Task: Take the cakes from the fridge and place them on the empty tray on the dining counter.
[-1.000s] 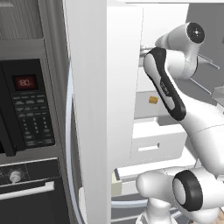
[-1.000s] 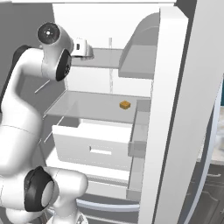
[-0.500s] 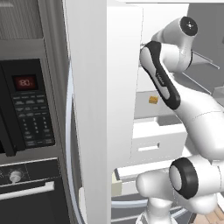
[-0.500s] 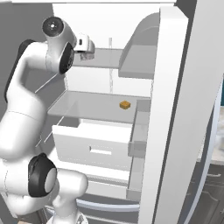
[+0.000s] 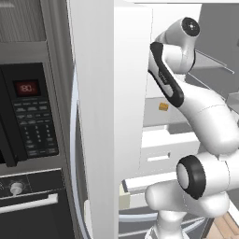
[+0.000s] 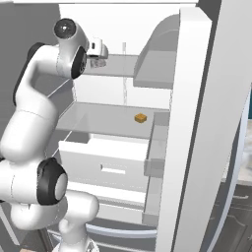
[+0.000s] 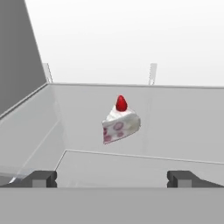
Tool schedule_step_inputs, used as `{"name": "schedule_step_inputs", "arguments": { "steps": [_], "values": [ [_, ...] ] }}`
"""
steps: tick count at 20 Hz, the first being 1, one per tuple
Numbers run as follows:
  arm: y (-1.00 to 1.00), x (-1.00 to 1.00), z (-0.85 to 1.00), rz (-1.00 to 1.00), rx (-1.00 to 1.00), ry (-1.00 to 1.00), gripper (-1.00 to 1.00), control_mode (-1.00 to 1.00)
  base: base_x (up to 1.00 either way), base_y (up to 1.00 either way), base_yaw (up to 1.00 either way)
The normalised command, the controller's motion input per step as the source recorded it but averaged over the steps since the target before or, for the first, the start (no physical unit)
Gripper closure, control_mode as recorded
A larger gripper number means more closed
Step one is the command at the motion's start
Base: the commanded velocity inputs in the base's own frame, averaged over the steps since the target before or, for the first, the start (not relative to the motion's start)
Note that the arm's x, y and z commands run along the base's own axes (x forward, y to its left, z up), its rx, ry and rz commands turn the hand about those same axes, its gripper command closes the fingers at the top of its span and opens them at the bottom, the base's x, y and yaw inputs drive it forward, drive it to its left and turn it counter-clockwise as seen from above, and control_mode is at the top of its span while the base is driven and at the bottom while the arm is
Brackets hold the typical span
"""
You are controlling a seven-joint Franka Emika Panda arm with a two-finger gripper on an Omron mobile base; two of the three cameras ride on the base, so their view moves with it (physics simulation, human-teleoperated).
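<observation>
**Arm up at the top shelf, wedge dead ahead**

White fridge (image 6: 123, 29) walls all around, doors swung wide, and we're looking straight in. On the upper glass shelf (image 7: 175, 127) sits the wedge (image 7: 120, 122), white with its red strawberry on top, upright, roughly mid-shelf and closer to the front edge than to the back wall. The fingertips (image 7: 42, 178) stand far apart, one at each bottom corner of the hand view, and the wedge is between their lines but well ahead of them, nothing touching it. The gripper (image 7: 111, 178) is spread wide and holding nothing.

One level down, the square (image 6: 141, 118), flat and tan-brown, rests on the lower shelf (image 6: 98, 118) towards its right side, about midway between the front edge and the back wall; from the left base view it shows as the same small brown piece (image 5: 163, 106) just beside the arm (image 5: 205, 112). White drawers (image 6: 106, 165) sit below that shelf. The arm reaches high, the hand (image 6: 96, 49) level with the upper shelf's front edge. Off to the left, a black microwave (image 5: 28, 112) with a red display, and an oven (image 5: 28, 205) beneath it.
</observation>
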Motion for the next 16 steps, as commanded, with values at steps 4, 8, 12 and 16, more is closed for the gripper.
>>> {"name": "schedule_step_inputs", "arguments": {
  "steps": [4,8,12,16],
  "values": [
    [0.10,0.37,-0.14,0.00,0.00,0.00,-1.00,-1.00,0.00,0.00,0.00],
    [0.14,0.43,-0.05,0.00,0.00,0.00,-1.00,-1.00,0.00,0.00,0.00],
    [0.10,0.46,0.00,0.00,0.00,0.00,-1.00,-1.00,0.00,0.00,0.00],
    [0.00,0.30,-0.01,0.00,0.00,0.01,-1.00,-1.00,0.00,0.00,0.00]
  ]
}}
